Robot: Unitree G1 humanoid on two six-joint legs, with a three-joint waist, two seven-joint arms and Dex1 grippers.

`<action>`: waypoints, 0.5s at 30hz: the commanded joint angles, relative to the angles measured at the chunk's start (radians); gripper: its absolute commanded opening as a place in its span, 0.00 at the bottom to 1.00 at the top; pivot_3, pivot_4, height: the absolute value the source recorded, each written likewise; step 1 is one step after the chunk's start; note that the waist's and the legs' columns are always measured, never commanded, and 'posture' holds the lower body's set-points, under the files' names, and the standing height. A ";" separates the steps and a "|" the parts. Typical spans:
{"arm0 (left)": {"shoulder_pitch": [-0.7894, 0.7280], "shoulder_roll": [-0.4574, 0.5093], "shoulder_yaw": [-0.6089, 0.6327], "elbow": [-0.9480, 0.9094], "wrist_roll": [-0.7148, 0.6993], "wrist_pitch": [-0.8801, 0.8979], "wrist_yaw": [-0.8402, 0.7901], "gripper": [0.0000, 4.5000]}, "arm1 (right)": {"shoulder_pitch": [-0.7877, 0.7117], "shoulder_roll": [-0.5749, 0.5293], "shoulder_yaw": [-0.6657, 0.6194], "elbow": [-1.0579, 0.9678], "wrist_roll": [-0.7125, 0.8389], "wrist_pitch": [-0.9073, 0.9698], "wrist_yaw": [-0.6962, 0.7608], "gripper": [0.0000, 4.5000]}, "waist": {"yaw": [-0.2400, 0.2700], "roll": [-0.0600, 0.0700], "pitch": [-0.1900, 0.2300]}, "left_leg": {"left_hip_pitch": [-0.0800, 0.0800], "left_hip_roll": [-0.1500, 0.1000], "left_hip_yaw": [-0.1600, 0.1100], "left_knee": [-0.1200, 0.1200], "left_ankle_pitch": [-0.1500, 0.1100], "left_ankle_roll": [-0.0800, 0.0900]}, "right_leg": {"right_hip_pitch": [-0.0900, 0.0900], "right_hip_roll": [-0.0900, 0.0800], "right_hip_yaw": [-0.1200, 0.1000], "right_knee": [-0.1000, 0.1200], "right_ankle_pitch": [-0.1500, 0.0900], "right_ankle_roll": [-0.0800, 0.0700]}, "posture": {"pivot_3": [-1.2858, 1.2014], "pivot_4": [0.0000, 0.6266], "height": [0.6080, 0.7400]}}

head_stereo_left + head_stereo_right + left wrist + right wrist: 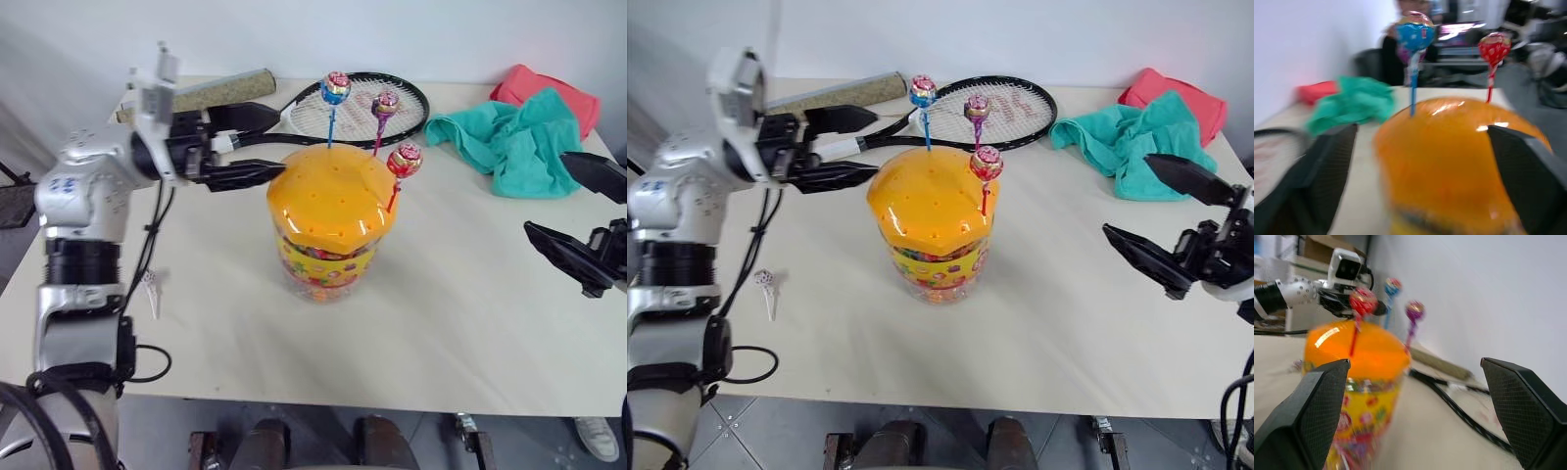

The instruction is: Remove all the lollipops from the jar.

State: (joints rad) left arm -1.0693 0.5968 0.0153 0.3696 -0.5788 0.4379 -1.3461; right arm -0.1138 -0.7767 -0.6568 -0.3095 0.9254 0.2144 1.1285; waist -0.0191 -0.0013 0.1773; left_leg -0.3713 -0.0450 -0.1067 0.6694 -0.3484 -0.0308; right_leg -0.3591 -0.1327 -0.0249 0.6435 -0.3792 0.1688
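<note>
Both end effectors, left [253,145] and right [1161,213], gape empty beside the jar [329,220], racket [382,103] and towel [509,137] behind.

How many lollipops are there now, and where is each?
4: blue, purple and red ones stand in the jar lid; the fourth lollipop lies on the table beside it.
</note>
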 commanded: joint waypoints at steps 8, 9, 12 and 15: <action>-0.190 -0.147 0.003 0.200 0.040 0.029 0.036 0.91 | 0.074 0.054 -0.032 -0.091 0.002 -0.039 -0.053 1.00 | -0.007 -0.002 0.001 | 0.000 0.001 0.000 0.006 0.000 0.000 | 0.000 0.000 0.000 0.002 0.000 0.000 | 0.52 0.24 1.00; -0.190 -0.148 -0.002 0.203 0.047 0.014 0.021 0.86 | 0.078 0.058 -0.031 -0.100 0.003 -0.039 -0.057 1.00 | -0.008 -0.002 0.001 | 0.000 0.001 0.000 0.006 0.000 0.000 | 0.000 0.000 0.000 0.002 0.000 0.000 | 0.52 0.24 1.00; -0.193 -0.138 0.002 0.212 0.050 0.027 -0.002 0.66 | 0.089 0.060 -0.033 -0.113 0.007 -0.036 -0.065 1.00 | -0.007 -0.002 0.001 | 0.000 0.001 0.000 0.006 0.000 0.000 | 0.000 0.000 0.000 0.002 0.000 0.000 | 0.52 0.24 1.00; -0.197 -0.128 0.011 0.223 0.059 0.029 0.001 0.45 | 0.093 0.058 -0.035 -0.112 0.009 -0.036 -0.066 1.00 | -0.007 -0.002 0.001 | 0.000 0.001 0.000 0.006 0.000 0.000 | 0.000 0.000 0.000 0.002 0.000 0.000 | 0.52 0.24 1.00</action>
State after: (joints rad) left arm -1.2392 0.4513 0.0029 0.6027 -0.5246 0.4703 -1.3427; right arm -0.0234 -0.7164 -0.6722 -0.3922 0.9213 0.1952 1.0668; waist -0.0260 -0.0033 0.1785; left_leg -0.3716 -0.0440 -0.1066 0.6758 -0.3483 -0.0307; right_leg -0.3589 -0.1325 -0.0244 0.6458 -0.3791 0.1692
